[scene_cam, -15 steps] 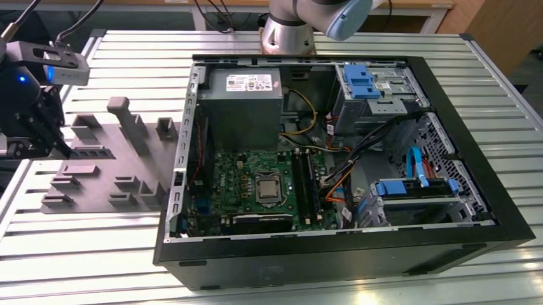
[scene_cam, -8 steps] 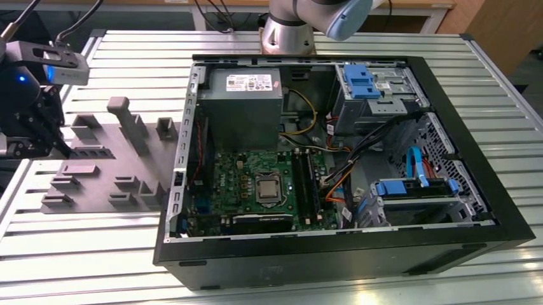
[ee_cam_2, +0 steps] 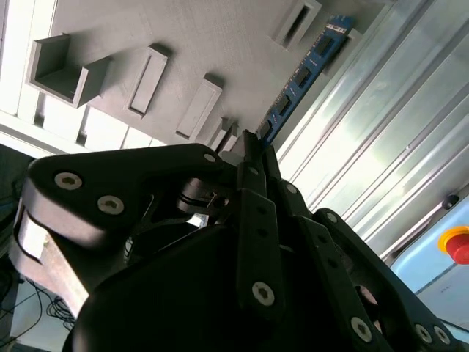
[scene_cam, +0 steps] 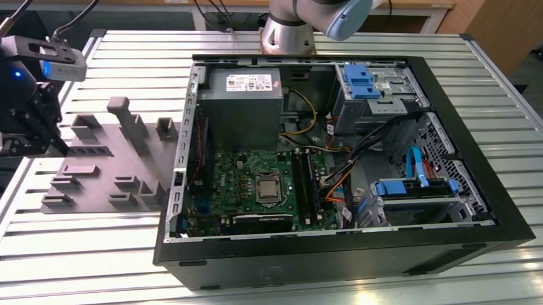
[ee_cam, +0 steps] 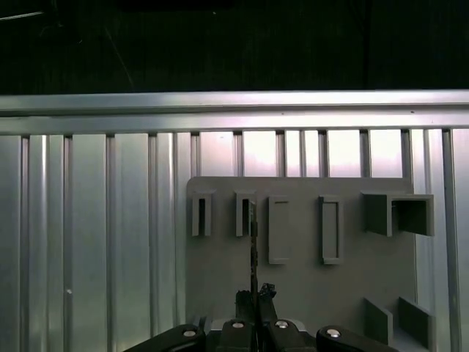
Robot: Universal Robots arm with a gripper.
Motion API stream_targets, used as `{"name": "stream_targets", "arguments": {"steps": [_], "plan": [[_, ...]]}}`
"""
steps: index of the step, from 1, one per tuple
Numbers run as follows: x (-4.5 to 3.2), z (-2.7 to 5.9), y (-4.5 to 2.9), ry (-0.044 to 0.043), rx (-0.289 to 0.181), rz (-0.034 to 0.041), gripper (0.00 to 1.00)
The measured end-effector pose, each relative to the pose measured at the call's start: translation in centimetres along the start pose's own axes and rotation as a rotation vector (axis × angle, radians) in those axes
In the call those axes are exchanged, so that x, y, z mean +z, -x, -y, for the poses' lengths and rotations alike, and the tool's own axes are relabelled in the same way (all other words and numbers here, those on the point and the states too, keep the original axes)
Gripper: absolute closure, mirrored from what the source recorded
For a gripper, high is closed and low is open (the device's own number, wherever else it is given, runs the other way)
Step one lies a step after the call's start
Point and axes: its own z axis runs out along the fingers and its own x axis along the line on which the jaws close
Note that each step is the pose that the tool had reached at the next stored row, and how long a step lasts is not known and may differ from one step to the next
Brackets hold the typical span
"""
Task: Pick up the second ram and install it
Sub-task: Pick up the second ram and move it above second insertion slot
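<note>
The pincer (ee_cam_2: pixel 249 149) is shut tight on one end of the second ram (ee_cam_2: pixel 300 73). The thin stick pokes straight out from the pincer's tips. In the second wrist view it looks dark blue with little black chips in a row.

The second ram is over the grey tray (ee_cam: pixel 308 286), close to one edge of it. In the first wrist view you see the stick from its thin side, like a dark line. It lines up with one of the narrow slots (ee_cam: pixel 244 214) in the tray. I cannot tell if the stick touches the tray or hangs just above it.

The tray lies on a shiny metal surface (ee_cam: pixel 88 220) made of long strips.

In the exterior view the pincer is at the exterior view's left, by the tray. The big black computer case (scene_cam: pixel 484 210) lies open on the exterior view's right of the tray, well away from the pincer. Inside it are a green board (scene_cam: pixel 246 184) and long black memory slots (scene_cam: pixel 303 184). A grey box (scene_cam: pixel 241 111) sits next to the green board.
</note>
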Motion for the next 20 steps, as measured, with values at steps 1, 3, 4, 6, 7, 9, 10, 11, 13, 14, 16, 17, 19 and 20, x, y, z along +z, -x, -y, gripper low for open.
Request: {"name": "stream_targets", "arguments": {"steps": [1, 3, 4, 6, 7, 9, 10, 11, 13, 14, 16, 17, 19, 20], "plan": [[-0.09, 0.00, 0.00, -0.0001, 0.000, 0.0001, 0.86], [-0.27, -0.01, 0.01, 0.0000, 0.000, 0.0000, 0.86], [-0.39, -0.01, 0.01, -0.0001, 0.000, 0.0001, 0.86], [-0.60, -0.01, 0.01, 0.0000, 0.000, 0.0000, 0.86], [-0.71, -0.02, 0.02, 0.0000, 0.000, 0.0000, 0.86], [-0.94, -0.02, 0.02, 0.0001, 0.000, 0.0000, 0.86], [-1.02, -0.02, 0.02, 0.0000, 0.000, 0.0000, 0.86], [-1.10, -0.03, 0.03, 0.0000, 0.000, 0.0000, 0.86], [-1.25, -0.03, 0.03, 0.0000, 0.000, 0.0000, 0.86], [-1.32, -0.03, 0.03, -0.0001, 0.000, 0.0001, 0.86], [-1.38, -0.03, 0.03, -0.0002, 0.000, 0.0002, 0.86], [-1.39, -0.03, 0.03, -0.0002, 0.000, 0.0002, 0.86], [-1.41, -0.03, 0.03, -0.0001, 0.000, 0.0001, 0.86], [-1.42, -0.03, 0.03, -0.0001, 0.000, 0.0001, 0.86]]}}
